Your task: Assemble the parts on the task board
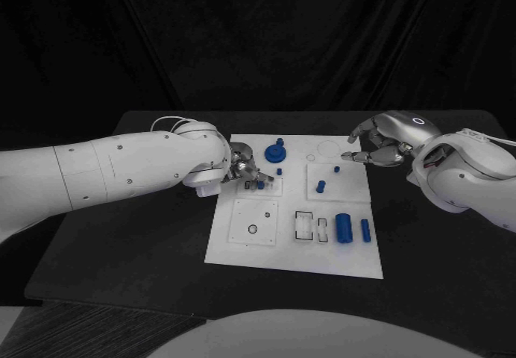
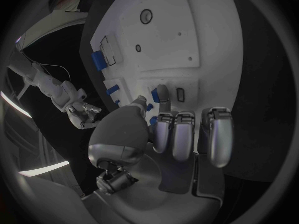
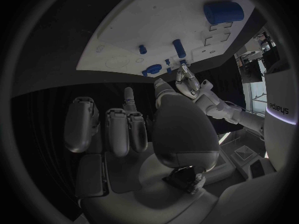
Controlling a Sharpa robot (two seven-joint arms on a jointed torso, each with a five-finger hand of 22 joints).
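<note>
**Over the board's upper left**

Over the task board (image 1: 290,253), my left hand (image 1: 238,170) pinches what looks like a small blue part (image 2: 154,97) above its seat, fingertips down for a straight insertion. My right hand (image 1: 379,143) hovers at the board's far right corner, fingers curled, holding nothing.

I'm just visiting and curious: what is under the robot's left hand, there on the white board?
Under the left hand lies the task board. Small blue parts show at its fingers. Whether it grips one, or what lies beneath the palm, is covered.
</note>
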